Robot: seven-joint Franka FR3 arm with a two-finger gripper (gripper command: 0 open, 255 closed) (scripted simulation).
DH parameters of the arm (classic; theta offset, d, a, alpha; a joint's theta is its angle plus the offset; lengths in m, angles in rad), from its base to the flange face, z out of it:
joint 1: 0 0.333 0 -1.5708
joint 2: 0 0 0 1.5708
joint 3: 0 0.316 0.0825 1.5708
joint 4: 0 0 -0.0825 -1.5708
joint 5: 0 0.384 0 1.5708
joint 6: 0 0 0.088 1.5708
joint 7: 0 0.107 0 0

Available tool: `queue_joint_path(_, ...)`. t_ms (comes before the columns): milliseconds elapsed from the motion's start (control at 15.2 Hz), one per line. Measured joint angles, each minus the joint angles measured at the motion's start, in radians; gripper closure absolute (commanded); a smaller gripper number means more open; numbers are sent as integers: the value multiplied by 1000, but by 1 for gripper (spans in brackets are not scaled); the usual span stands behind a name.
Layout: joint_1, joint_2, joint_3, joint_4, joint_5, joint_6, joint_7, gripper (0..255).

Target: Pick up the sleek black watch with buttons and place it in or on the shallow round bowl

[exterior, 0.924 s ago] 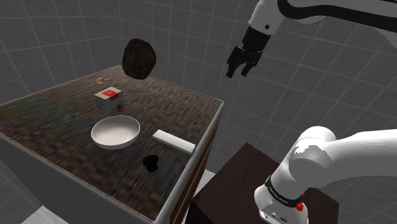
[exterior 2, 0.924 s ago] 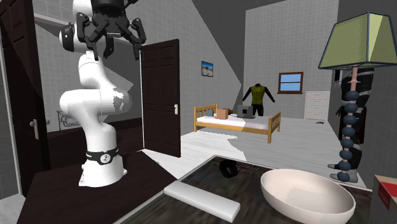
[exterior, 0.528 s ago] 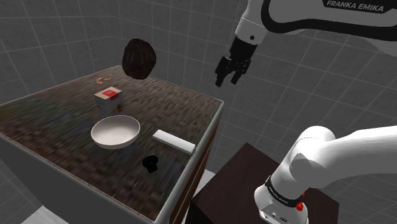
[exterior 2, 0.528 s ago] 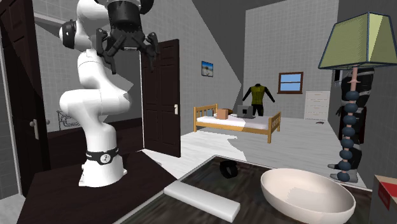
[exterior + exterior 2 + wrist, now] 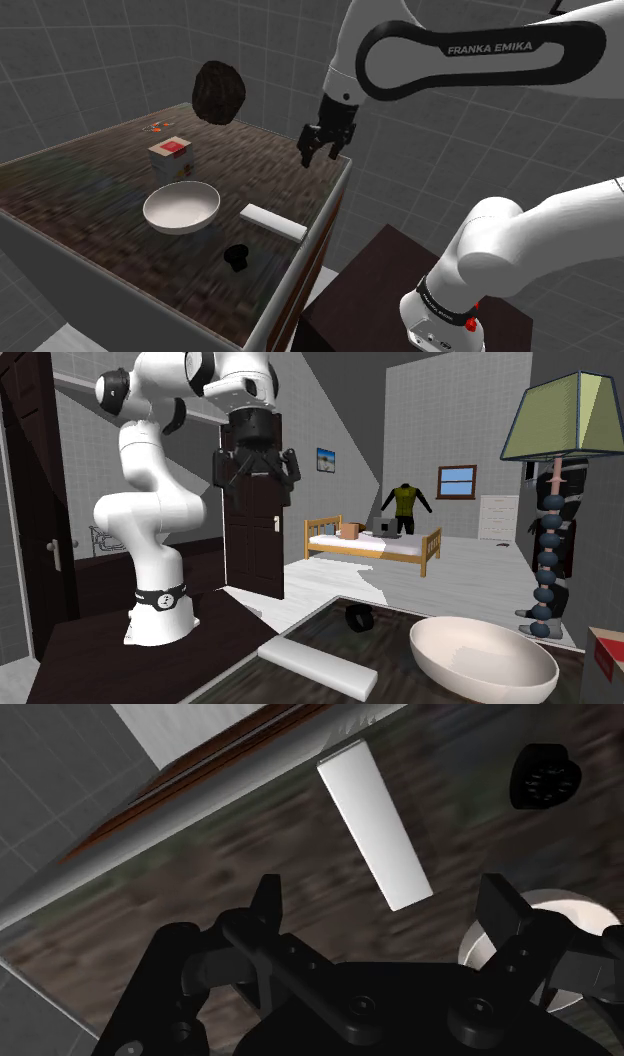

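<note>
The black watch (image 5: 238, 258) lies curled on the dark table near its front corner, also seen as a black ring (image 5: 359, 617) and from above (image 5: 545, 776). The shallow white bowl (image 5: 181, 207) sits mid-table, a short way from the watch; its rim (image 5: 480, 657) and edge (image 5: 560, 919) show too. My gripper (image 5: 318, 155) hangs open and empty high above the table's edge on the stand side, well away from the watch. Its fingers stand apart (image 5: 256, 487) (image 5: 385, 902), with nothing between them.
A flat white bar (image 5: 272, 221) (image 5: 316, 664) (image 5: 372, 819) lies between the bowl and the table's edge. A small red-topped box (image 5: 170, 157) stands behind the bowl. A dark lumpy object (image 5: 219, 92) rises at the far side. A lamp (image 5: 560, 417) and a dark door (image 5: 252, 502) stand nearby.
The arm has swung down and to the shoulder view's left, bringing the gripper from out beyond the table to above its edge. The fingers stay open. Nothing on the table has moved.
</note>
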Motion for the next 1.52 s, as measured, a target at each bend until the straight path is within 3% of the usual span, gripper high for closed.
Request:
queue_joint_path(726, 46, 310, 186, 23, 9, 253, 178, 0)
queue_joint_path(1188, 62, 562, 276, 120, -86, 372, 328, 0)
queue_joint_path(1518, 84, 693, 295, 175, -161, 425, 412, 0)
